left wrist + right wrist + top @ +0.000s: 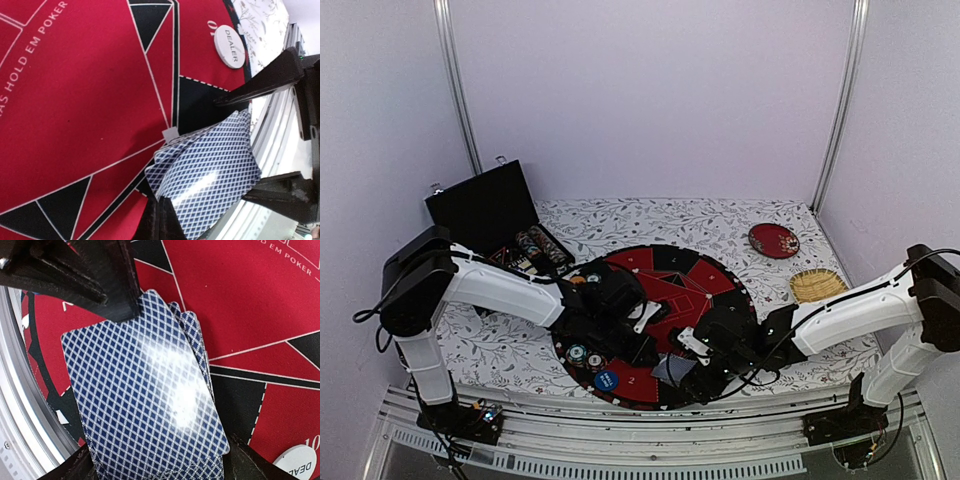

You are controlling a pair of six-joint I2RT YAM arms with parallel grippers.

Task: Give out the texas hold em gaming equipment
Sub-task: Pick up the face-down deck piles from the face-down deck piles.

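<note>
At the far left an open black case point(485, 208) stands on the table, with rows of poker chips point(542, 246) inside it. On the left part of the round red and black poker mat point(660, 275) lie two striped chips point(585, 357), and just beside them, near the mat's edge, a blue button disc point(606, 381). The left gripper point(159, 220) is over the near side of the mat, with its jaws closed tight on a corner of the top card point(140, 390). This card lies on the pack of playing cards point(210, 175), which is backs up, a little fanned, and above the near edge of the mat. The right gripper point(160, 467) holds the pack from the other end, one finger against each side edge. A white dealer button point(230, 46) lies on the mat near it. At the far right, off the poker mat, are a dark red plate point(773, 240) and a straw-coloured slatted mat point(817, 285)
</note>
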